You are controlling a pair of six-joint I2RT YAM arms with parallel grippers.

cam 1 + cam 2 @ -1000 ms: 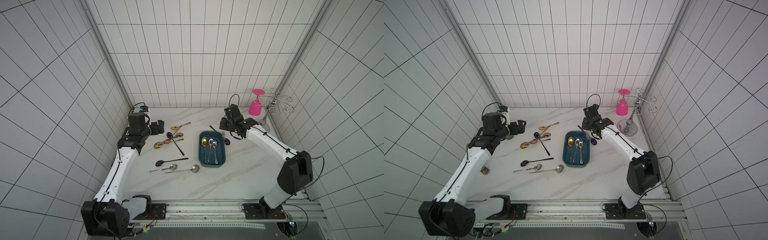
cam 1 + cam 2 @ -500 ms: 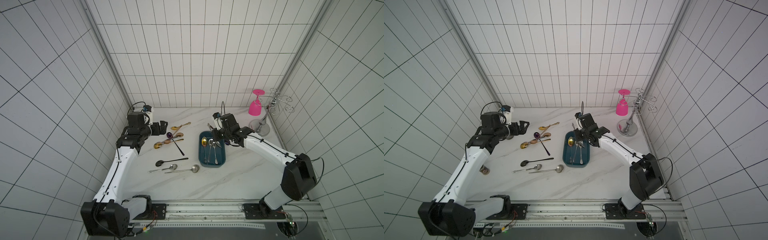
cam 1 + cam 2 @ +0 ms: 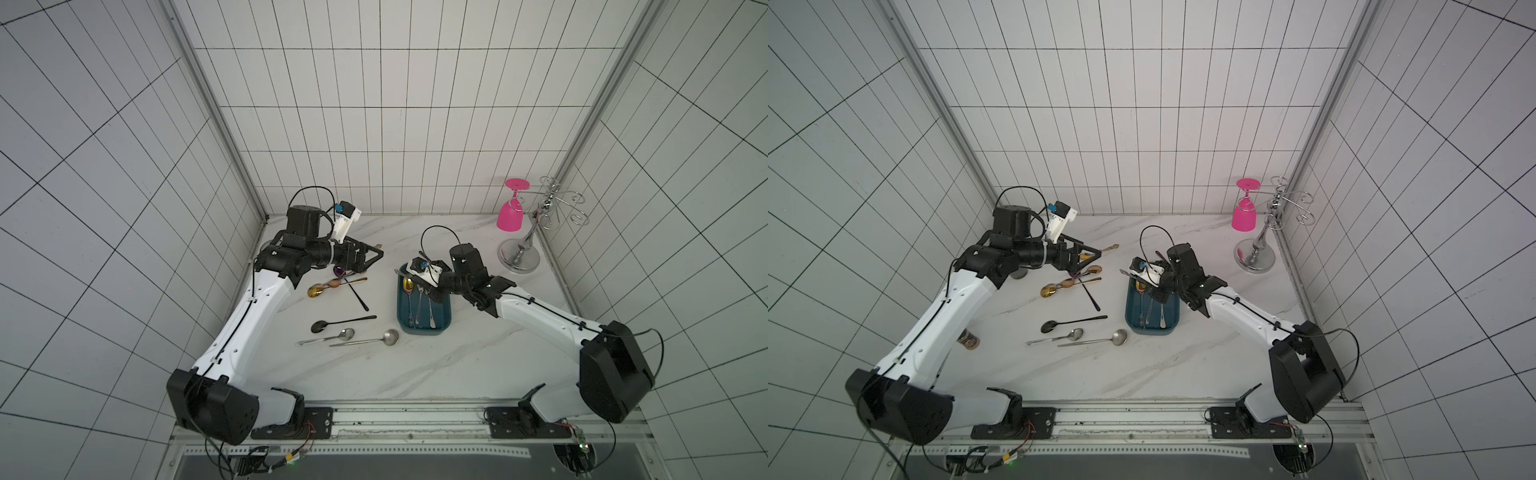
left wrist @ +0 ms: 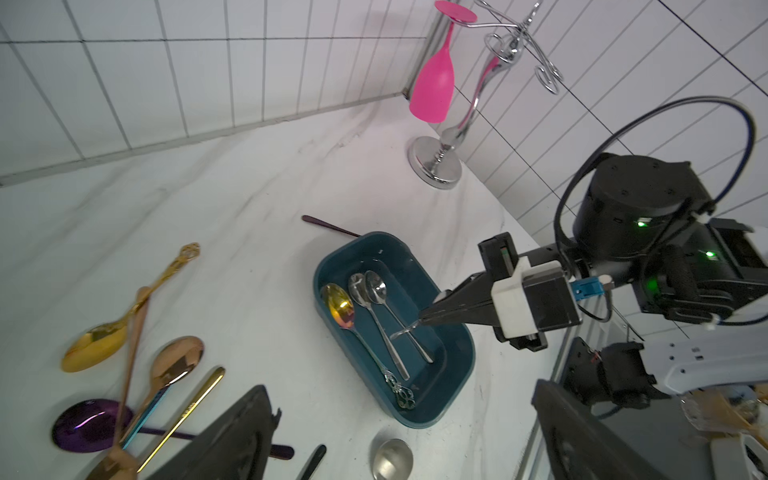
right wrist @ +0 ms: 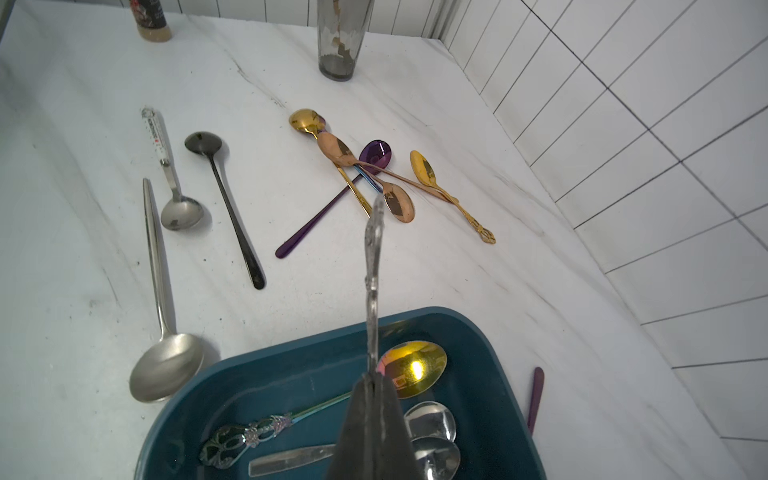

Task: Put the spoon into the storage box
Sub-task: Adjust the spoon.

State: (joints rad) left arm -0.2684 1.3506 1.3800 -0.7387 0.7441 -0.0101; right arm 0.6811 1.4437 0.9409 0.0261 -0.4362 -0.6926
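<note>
Right hand: clamped on spoon, held over box.
Left hand: spread apart, raised over loose spoons.

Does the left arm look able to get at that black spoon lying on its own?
Probably yes. Nothing lies on the black spoon, and the left arm hangs over the neighbouring spoon pile, jaws open and empty.
</note>
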